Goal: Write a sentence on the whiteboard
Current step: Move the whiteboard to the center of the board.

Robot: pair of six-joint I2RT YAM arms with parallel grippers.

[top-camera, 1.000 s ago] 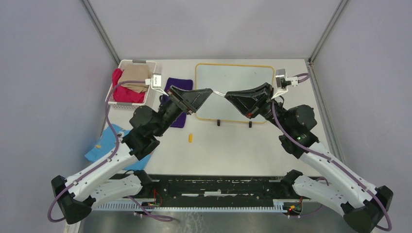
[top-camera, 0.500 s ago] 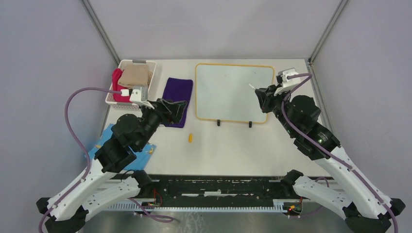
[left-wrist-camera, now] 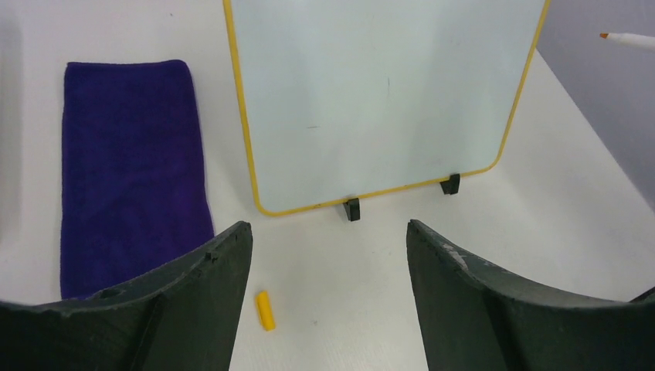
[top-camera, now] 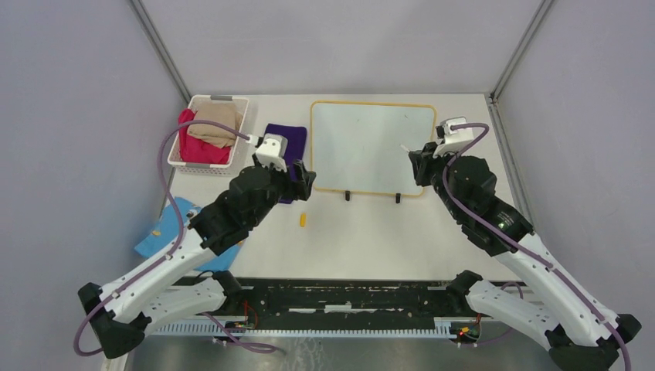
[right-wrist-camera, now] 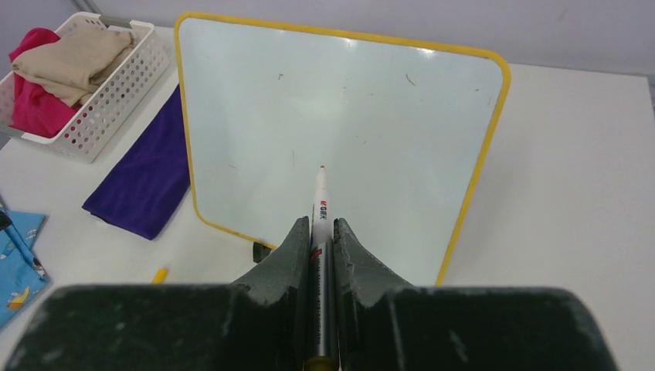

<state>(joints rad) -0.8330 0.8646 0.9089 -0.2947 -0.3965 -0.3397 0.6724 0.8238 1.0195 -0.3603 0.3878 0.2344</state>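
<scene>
The writing itself was judged not yet begun: the whiteboard (right-wrist-camera: 340, 108) was seen blank, with no sentence on it, only a few faint specks and short strokes on the white face. It lay at the far middle of the desk (left-wrist-camera: 541, 216), its two black feet along the near edge and a purple cloth (left-wrist-camera: 131, 170) just beside its left side; whether it lay flat or was tilted back could not be told. Its thin yellow frame with rounded corners looked whole, and the glossy surface threw back a soft glare. The right jaws were clamped on a marker (right-wrist-camera: 320, 193), the orange tip uncovered and pointed out toward the board, but held in the air near the right edge and apart from the surface. The left jaws were held wide apart with nothing between them, above the desk near the board's near-left corner, where a small yellow cap (left-wrist-camera: 265, 310) lay. The step in hand was taken to be the approach of the pen to the board. For the next move, the tip would need to be carried toward the upper left of the face and lowered until lightly touching, with enough room kept to the right for the words and pressure kept gentle, so that the board would not be pushed along the desk.
</scene>
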